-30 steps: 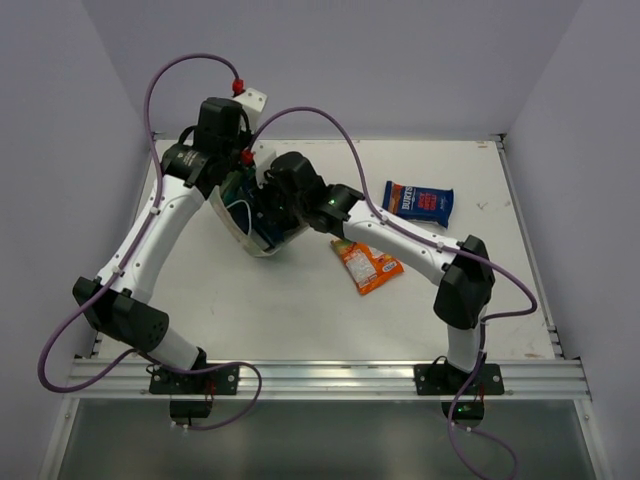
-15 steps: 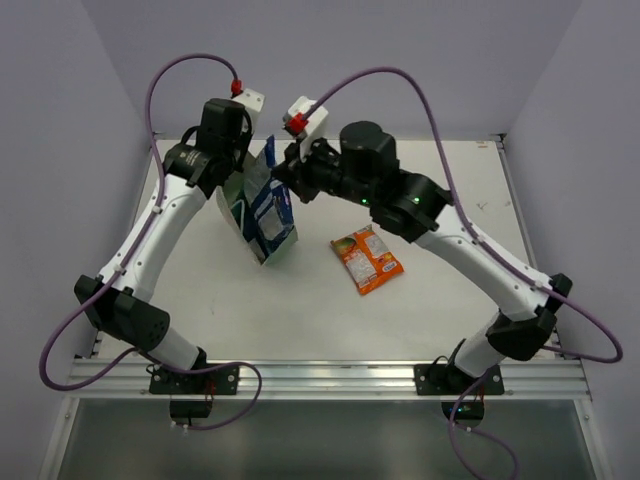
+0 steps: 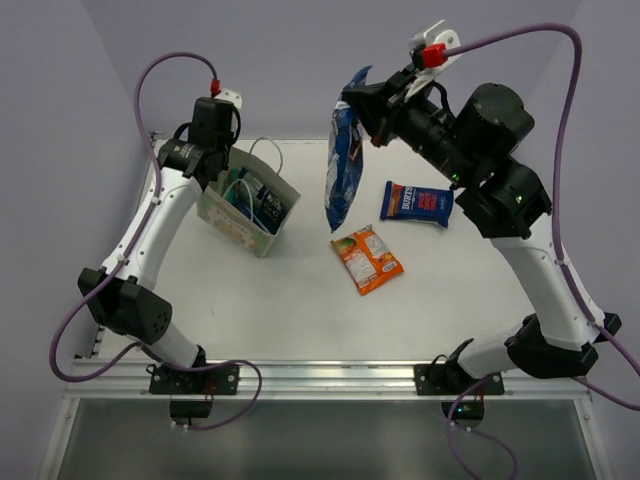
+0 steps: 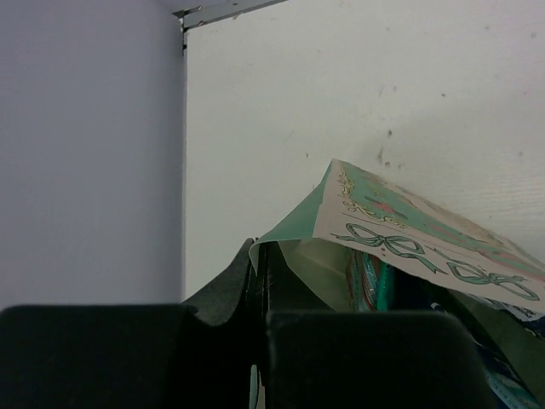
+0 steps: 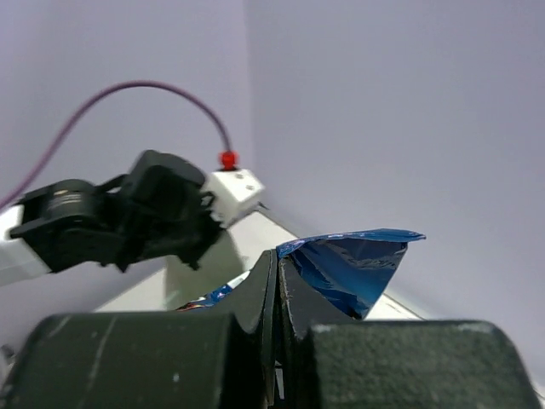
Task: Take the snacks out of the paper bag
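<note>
The pale green and cream paper bag (image 3: 240, 215) stands on the table at the left, mouth up, with blue and teal packets (image 3: 262, 205) showing inside. My left gripper (image 3: 214, 165) is shut on the bag's rim (image 4: 289, 234) and holds it. High above the table my right gripper (image 3: 362, 100) is shut on the top corner of a dark blue-and-white snack packet (image 3: 343, 165), which hangs down free. In the right wrist view that blue foil (image 5: 353, 268) sticks out from between the closed fingers. On the table lie an orange packet (image 3: 367, 260) and a blue packet with a red patch (image 3: 417, 203).
Pale purple walls close in the table at the back and both sides. A metal rail (image 3: 320, 375) runs along the near edge with both arm bases on it. Purple cables loop above each arm.
My right arm has pulled out of the bag and risen up and to the right with a blue packet. The bag, tilted before, now stands more upright, further left.
</note>
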`<state>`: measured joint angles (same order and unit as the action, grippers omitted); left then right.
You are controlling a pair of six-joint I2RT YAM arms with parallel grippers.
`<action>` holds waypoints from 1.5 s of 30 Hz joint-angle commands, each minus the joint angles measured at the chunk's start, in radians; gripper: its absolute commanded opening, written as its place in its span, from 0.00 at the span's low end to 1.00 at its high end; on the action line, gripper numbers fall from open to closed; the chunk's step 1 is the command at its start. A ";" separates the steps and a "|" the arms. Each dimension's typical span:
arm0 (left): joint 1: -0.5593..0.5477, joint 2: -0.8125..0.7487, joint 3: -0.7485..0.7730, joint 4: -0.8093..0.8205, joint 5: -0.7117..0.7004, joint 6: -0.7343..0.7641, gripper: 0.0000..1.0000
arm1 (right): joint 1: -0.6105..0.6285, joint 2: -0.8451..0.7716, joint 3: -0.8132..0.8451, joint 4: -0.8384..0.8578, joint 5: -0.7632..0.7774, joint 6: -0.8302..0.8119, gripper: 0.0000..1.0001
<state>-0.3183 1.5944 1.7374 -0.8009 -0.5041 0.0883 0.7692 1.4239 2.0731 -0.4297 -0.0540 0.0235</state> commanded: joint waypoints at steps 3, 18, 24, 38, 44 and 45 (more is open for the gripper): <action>0.042 -0.011 0.040 0.031 -0.083 -0.029 0.00 | -0.126 -0.002 -0.008 0.022 0.039 0.036 0.00; 0.050 -0.053 0.024 0.068 -0.025 0.025 0.00 | -0.226 0.504 -0.049 0.373 -0.253 0.239 0.00; 0.048 -0.056 0.008 0.097 0.053 0.076 0.00 | -0.321 0.506 -0.370 0.620 -0.299 0.401 0.00; 0.038 -0.031 0.025 0.095 0.127 0.084 0.00 | -0.460 0.295 -0.409 0.121 -0.046 0.150 0.86; 0.021 -0.033 0.033 0.077 0.121 0.073 0.00 | -0.205 0.093 -0.349 0.105 -0.056 0.039 0.83; 0.016 -0.036 0.031 0.077 0.122 0.071 0.00 | -0.139 0.084 -0.347 0.117 -0.052 0.039 0.82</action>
<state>-0.2867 1.5913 1.7367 -0.7658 -0.3923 0.1528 0.5182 1.5845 1.6775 -0.3141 -0.0963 0.1371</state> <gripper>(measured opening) 0.013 0.831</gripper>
